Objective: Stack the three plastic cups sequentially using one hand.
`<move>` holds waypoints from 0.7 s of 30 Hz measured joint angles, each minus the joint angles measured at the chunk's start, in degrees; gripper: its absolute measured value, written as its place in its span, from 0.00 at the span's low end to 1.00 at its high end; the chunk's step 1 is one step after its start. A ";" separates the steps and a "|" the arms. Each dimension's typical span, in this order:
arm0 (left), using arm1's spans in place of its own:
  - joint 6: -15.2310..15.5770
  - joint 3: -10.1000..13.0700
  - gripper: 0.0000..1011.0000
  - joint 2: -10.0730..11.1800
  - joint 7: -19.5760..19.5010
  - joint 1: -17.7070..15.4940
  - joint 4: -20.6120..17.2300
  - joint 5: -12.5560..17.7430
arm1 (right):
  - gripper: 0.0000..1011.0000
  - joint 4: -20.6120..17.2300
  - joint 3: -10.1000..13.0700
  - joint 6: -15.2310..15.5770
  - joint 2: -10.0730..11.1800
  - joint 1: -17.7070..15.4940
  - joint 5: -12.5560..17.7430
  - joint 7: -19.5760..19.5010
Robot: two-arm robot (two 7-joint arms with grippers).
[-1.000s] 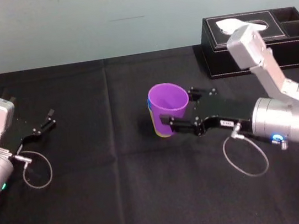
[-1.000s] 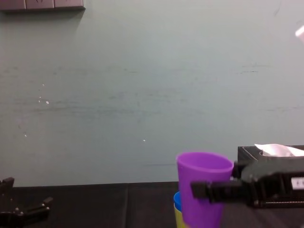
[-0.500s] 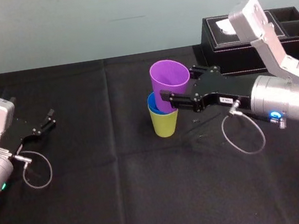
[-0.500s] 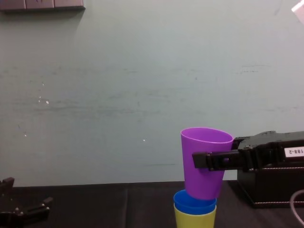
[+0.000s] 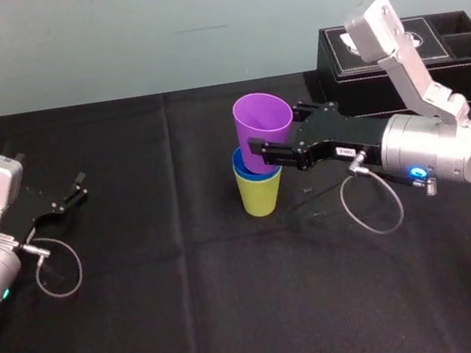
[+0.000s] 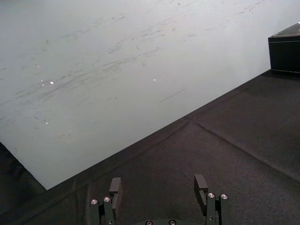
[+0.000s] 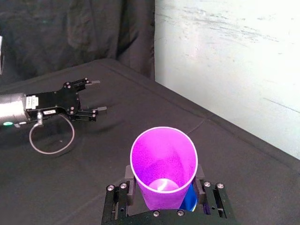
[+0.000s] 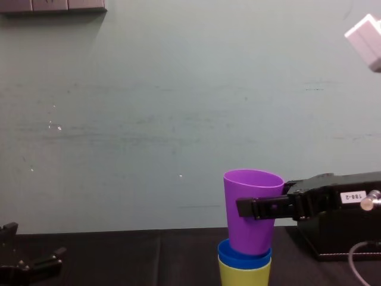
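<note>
two of the three cups are already nested: the blue cup (image 8: 244,255) sits inside the yellow-green cup (image 5: 261,192), which stands upright on the black surface (image 5: 192,305) a little toward 1 o'clock from its middle. the third, the purple cup (image 5: 264,128), is over them with its base dipped into the blue cup's mouth. from the chest view most of its wall stands clear above the blue rim, so i judge it has entered but is not pushed home.

my right claw (image 5: 274,130) reaches in from 3 o'clock and is clamped on the purple cup, one jaw on each side of its wall, about midway up and below the rim. the right wrist view shows the cup standing between the jaws with a sliver of blue under it, so the cup is in the claw, not beside it.

what's left, as i read it: lower the purple cup until it seats, let go, and back the arm out toward 3 o'clock without dragging the stack. the left claw (image 5: 84,185) lies parked at 9 o'clock, jaws apart and holding nothing. a black tissue box (image 5: 362,80) stands at 2 o'clock, apart from the stack.
</note>
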 joint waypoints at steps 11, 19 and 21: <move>0.00 0.00 1.00 0.00 0.00 0.00 0.00 0.00 | 0.72 3.46 -1.18 -0.48 -1.47 1.94 -0.90 0.40; 0.00 0.00 1.00 0.00 0.00 0.00 0.00 0.00 | 0.72 5.22 -1.54 -0.93 -2.21 2.66 -1.41 0.67; 0.00 0.00 1.00 0.00 0.00 0.00 0.00 0.00 | 0.72 5.72 -1.68 -1.04 -2.40 2.83 -1.57 0.71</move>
